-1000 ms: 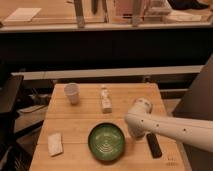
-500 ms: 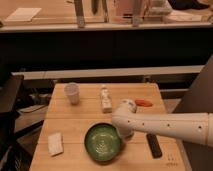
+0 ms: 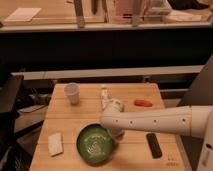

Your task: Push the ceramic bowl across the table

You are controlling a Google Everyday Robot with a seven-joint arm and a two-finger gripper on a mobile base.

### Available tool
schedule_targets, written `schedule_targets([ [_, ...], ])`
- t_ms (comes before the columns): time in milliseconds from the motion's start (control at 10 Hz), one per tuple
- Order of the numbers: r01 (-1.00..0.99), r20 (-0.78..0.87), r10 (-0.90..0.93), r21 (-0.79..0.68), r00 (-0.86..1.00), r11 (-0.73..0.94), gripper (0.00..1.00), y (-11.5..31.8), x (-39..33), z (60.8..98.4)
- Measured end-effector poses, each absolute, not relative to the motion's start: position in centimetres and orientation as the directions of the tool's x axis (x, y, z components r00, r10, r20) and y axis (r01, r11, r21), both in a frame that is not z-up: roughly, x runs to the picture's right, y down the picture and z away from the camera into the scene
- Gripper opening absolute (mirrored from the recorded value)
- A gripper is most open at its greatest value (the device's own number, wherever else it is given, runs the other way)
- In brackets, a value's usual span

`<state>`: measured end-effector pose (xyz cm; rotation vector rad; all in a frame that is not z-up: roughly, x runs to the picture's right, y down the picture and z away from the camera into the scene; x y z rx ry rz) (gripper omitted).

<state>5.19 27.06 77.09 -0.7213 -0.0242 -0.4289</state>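
Ceramic bowl [image 3: 95, 144] at the near edge of the bench [image 3: 80, 112], left of centre, with the arm's end effector [image 3: 116, 133] at its right rim.

Whether the end effector is open or closed cannot be told. Judged risks: the bowl rides leftward into the pale block [image 3: 55, 144] just beside it, or slips off the near edge if the push angles nearward. Farther off stand a white cup [image 3: 72, 93], a small bottle [image 3: 105, 96] and an orange item [image 3: 143, 103]; a dark remote [image 3: 154, 145] lies near right.
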Motion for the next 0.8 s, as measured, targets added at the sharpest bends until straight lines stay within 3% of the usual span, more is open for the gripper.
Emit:
schedule_targets([
  [800, 0.476, 0.212, -0.451, -0.621, 0.867, 0.623, 0.02, 27.1, -0.2, 76.8],
])
